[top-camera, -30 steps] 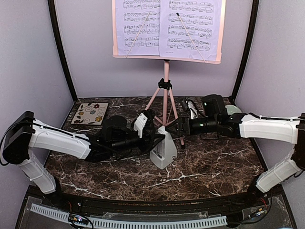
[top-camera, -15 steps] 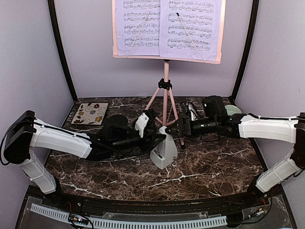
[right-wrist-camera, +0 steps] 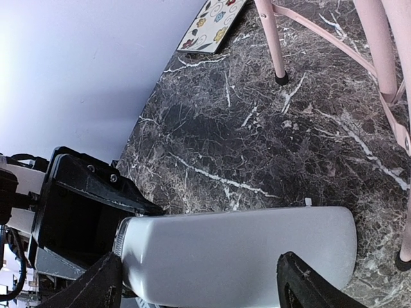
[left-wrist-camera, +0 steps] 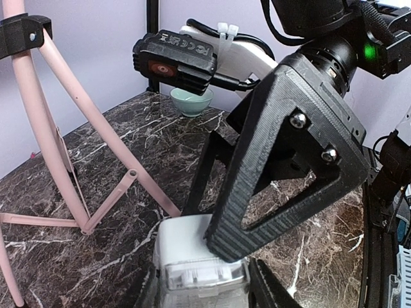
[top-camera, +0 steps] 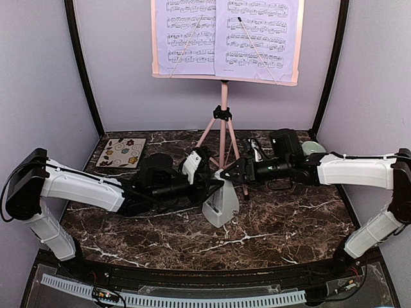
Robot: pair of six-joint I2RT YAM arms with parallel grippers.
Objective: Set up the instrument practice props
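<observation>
1. The metronome [top-camera: 220, 204] stands upright near the middle of the table [top-camera: 289, 224], just in front of the music stand's tripod legs. It is a white, smooth-sided pyramid of glossy plastic. The left wrist view shows a clear ribbed insert near its top.
2. The left gripper [top-camera: 212, 185] is partly closed on the metronome's upper part, with one finger on each side. This grip is judged to steady the piece while it is positioned.
3. The right gripper [top-camera: 226, 174] comes in from the opposite side with its jaws wide, straddling the white body. Whether its pads touch the body cannot be confirmed. A handover or a joint adjustment is judged likely.
4. The music stand [top-camera: 223, 122] rises behind on thin pink tubular legs joined by a black collar. Two sheet-music pages [top-camera: 225, 35] sit on its desk under wire retainers and are judged already set.
5. The table has a dark, white-veined marble pattern. The floral tile [top-camera: 121, 153] and the pale green bowl [left-wrist-camera: 191, 101] lie well apart at the back.
</observation>
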